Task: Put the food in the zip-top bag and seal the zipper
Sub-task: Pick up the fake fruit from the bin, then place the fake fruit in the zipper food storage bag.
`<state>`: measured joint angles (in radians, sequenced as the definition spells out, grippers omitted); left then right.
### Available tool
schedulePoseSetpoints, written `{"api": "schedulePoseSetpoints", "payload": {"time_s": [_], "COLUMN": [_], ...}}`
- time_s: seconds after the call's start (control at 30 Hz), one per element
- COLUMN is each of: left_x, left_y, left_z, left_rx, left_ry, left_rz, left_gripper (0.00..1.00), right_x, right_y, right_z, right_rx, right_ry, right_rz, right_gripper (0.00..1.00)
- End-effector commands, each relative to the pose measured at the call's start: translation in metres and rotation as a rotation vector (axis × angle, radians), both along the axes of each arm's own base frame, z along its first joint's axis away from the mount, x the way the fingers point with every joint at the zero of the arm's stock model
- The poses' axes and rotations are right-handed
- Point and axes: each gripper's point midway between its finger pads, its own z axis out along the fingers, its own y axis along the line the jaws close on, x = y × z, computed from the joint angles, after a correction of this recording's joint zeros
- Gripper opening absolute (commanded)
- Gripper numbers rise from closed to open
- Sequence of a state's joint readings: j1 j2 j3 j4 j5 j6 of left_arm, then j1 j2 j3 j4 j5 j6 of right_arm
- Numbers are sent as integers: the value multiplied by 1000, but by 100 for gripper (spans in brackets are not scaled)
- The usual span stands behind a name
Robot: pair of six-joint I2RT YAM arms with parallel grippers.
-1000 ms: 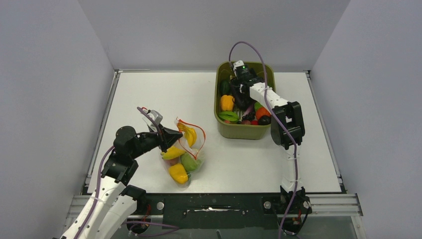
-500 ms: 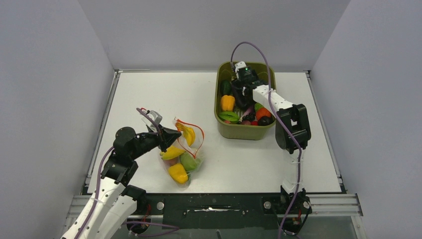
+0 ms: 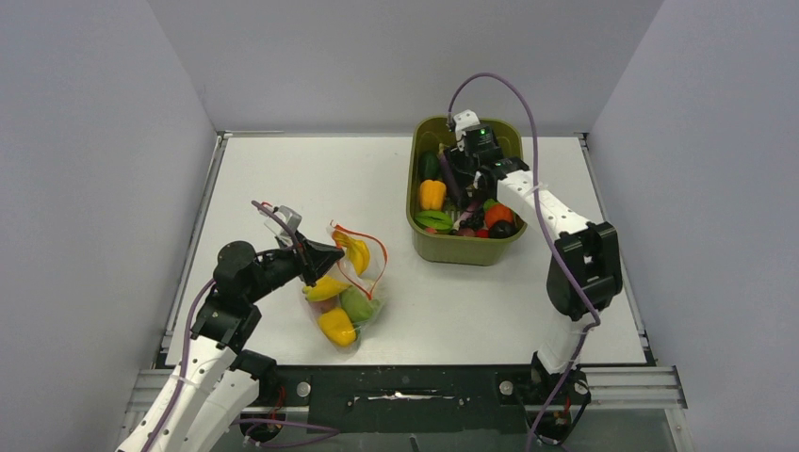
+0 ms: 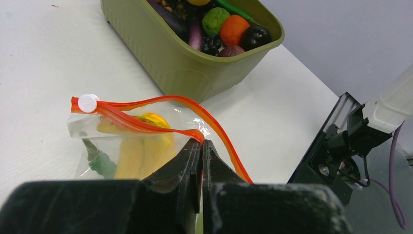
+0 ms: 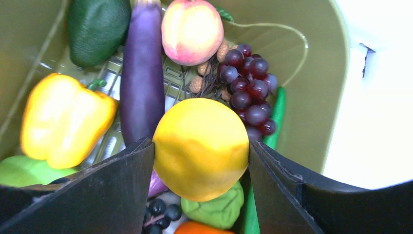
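Near left on the table [image 3: 283, 169], the left jaws pinch shut on the zipper [image 4: 146, 105] of the part-filled bag [image 3: 353, 282], while in the far-right tub [image 3: 462, 247] the right jaws clasp a yellow fruit [image 5: 200, 146], which probably next needs lifting across to the bag's mouth.

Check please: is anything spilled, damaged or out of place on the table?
Nothing stands out. All the food is either in the green tub or in the zip-top bag; none lies loose on the table. The bag's mouth is open, its zipper edge pinched by the left jaws.
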<state>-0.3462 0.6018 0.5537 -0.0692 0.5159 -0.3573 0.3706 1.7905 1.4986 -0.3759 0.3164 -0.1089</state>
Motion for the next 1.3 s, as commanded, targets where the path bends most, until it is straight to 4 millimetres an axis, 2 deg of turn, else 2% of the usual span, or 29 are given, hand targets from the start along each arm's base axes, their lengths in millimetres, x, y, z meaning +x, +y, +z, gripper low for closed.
{"api": "schedulePoseSetpoints", "payload": {"time_s": [0.0, 0.27, 0.5, 0.6, 0.8, 0.93, 1.07, 1.27], "left_x": [4, 11, 15, 15, 16, 16, 16, 15], "left_y": [-5, -11, -12, -13, -15, -18, -18, -20], "left_z": [59, 74, 84, 86, 83, 83, 83, 82], "left_rx": [-105, -105, -126, -138, -158, -172, -176, -184], "left_ry": [-136, -115, -104, -100, -92, -85, -83, -79], "left_rz": [-5, -20, -15, -18, -21, -37, -41, -55], "left_gripper": [0, 0, 0, 0, 0, 0, 0, 0], "right_x": [-22, -70, -119, -142, -189, -216, -232, -246], "right_y": [15, 32, 67, 81, 117, 141, 159, 183], "right_z": [46, 70, 105, 126, 162, 178, 177, 162], "right_rx": [146, 317, 533, 621, 851, 938, 981, 1056], "right_ry": [-91, -127, -190, -228, -267, -263, -217, -135], "right_rz": [40, 143, 335, 420, 588, 697, 763, 816], "right_gripper": [53, 52, 52, 52, 52, 52, 53, 54]}}
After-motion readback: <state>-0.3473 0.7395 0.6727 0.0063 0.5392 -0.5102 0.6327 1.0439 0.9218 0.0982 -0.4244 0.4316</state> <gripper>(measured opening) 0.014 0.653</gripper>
